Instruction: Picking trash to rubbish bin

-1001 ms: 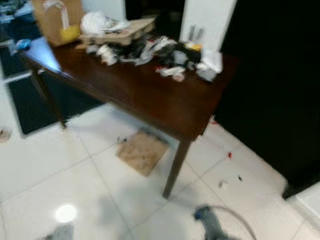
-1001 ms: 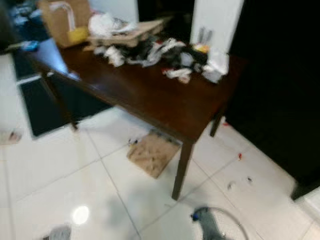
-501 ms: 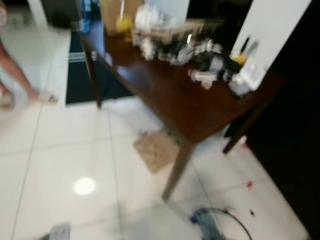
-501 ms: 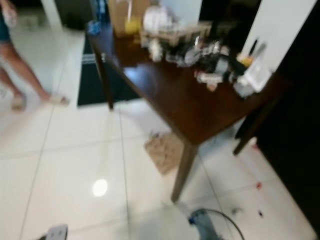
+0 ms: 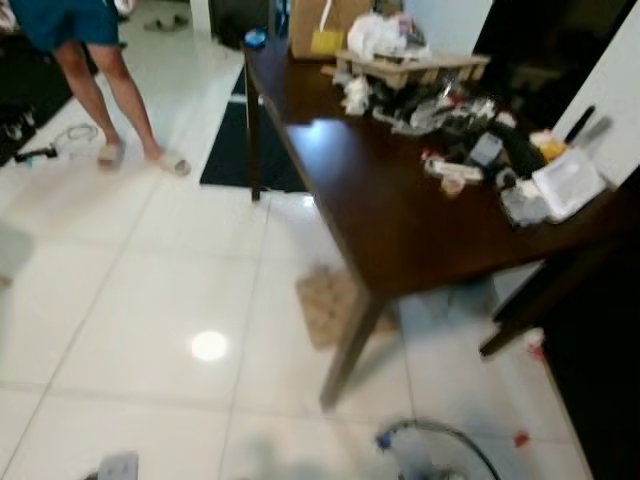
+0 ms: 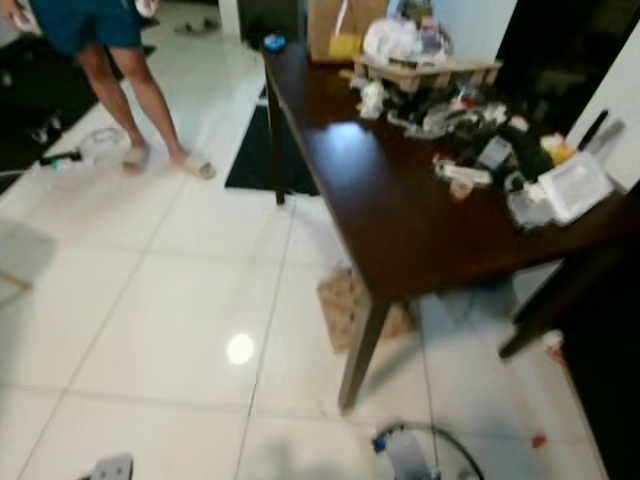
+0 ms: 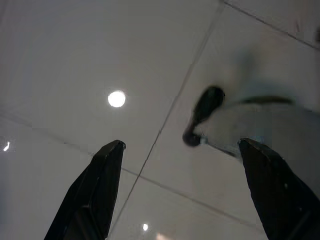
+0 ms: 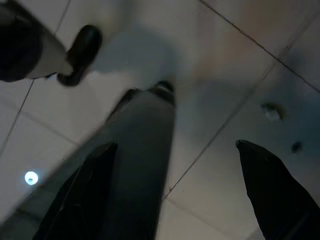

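My trash lies heaped at the upper right of the frame, on the far half of the dark worktop. It is a blurred jumble of white, grey and black scraps. A white crumpled bag sits on a flat cardboard piece at the heap's far end. A clear packet lies at the right edge, just beside the heap. On the floor, a brown cardboard sheet lies flat under the worktop's near corner. Small red bits dot the tiles at lower right.
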`<state>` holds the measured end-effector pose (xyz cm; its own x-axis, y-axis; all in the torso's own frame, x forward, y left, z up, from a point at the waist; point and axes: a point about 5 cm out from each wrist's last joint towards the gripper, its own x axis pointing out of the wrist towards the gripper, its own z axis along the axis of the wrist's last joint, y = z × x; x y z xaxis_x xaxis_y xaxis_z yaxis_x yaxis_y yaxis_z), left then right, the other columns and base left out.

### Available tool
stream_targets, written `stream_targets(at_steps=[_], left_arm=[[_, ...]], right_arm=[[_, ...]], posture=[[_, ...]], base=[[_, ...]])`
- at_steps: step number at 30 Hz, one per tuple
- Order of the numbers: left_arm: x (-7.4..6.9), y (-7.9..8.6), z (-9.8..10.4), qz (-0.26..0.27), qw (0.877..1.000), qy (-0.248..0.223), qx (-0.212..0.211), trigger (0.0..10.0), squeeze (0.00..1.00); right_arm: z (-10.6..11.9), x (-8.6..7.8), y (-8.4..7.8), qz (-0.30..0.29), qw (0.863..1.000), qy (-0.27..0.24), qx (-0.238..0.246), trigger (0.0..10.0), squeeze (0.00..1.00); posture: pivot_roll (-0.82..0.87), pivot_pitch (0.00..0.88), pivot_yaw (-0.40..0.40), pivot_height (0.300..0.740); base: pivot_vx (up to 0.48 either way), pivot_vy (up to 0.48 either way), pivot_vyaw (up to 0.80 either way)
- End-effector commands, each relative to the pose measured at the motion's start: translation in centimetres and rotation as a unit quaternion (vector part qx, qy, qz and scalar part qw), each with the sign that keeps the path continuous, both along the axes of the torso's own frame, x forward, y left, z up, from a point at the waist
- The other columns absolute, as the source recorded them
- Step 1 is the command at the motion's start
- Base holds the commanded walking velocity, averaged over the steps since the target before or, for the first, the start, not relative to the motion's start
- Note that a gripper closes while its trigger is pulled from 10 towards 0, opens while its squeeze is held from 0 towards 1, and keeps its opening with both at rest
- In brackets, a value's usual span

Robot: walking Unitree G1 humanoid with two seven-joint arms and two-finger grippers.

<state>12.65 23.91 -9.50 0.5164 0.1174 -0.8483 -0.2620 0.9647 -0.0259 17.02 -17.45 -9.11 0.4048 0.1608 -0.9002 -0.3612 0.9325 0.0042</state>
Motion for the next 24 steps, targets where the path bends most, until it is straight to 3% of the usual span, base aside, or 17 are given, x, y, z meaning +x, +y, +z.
stream_targets(at_steps=[1,9,24], left_arm=[[-1.57,-0.25,-0.59,0.000,1.000,0.029,-0.002,10.0,0.00],[-1.56,-0.24,-0.58,0.001,1.000,0.029,0.001,10.0,0.00],[-1.47,-0.31,-0.58,0.008,1.000,0.026,0.003,10.0,0.00]], right_arm=[[-0.56,-1.35,-0.19,-0.003,1.000,0.023,-0.002,10.0,0.00],[-0.57,-1.38,-0.23,-0.012,1.000,0.017,-0.002,10.0,0.00],[-0.44,-1.09,-0.62,-0.021,1.000,0.013,-0.012,10.0,0.00]], posture=[[0.22,0.114,-0.040,0.740],[0.21,0.114,-0.039,0.740],[0.21,0.113,-0.043,0.740]], base=[[0.000,0.000,0.79],[0.000,0.000,0.80],[0.000,0.000,0.00]])
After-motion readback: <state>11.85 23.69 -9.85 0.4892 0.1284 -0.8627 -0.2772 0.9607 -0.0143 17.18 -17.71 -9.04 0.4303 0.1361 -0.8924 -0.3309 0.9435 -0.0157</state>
